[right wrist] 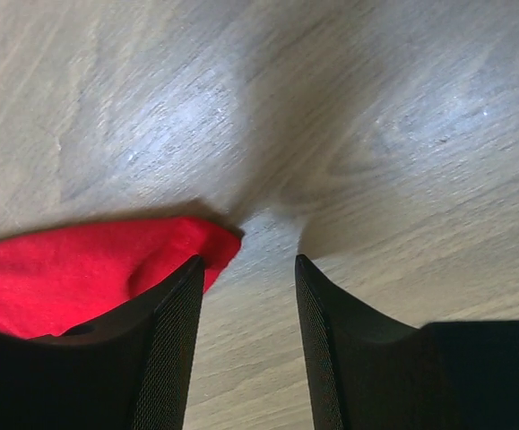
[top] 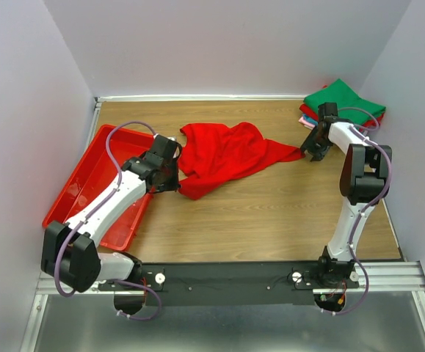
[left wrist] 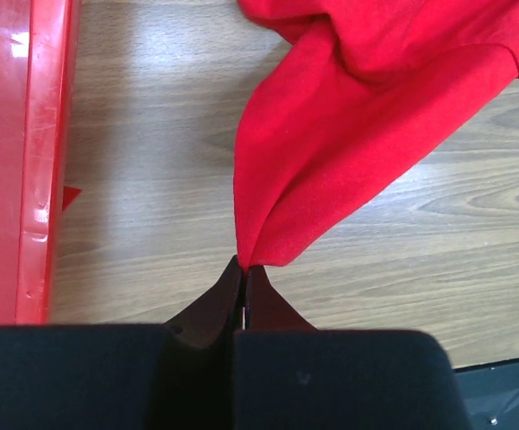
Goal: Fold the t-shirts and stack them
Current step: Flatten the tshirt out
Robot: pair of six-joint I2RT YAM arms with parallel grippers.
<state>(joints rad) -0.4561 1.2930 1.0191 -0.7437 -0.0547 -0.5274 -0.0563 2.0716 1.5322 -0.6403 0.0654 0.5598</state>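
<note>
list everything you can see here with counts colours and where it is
t-shirt: one, bright red, crumpled and unfolded, middle of the table
folded shirts: one stack, green on top, red, blue and pink edges beneath, far right corner
tray: one, red, left side of the table
table: one, brown wood
arms: two, white and black; left arm over the tray, right arm on the right side
left fingers: shut, pinching an edge of the t-shirt
right fingers: apart, low over the table, the t-shirt's tip beside one of them
</note>
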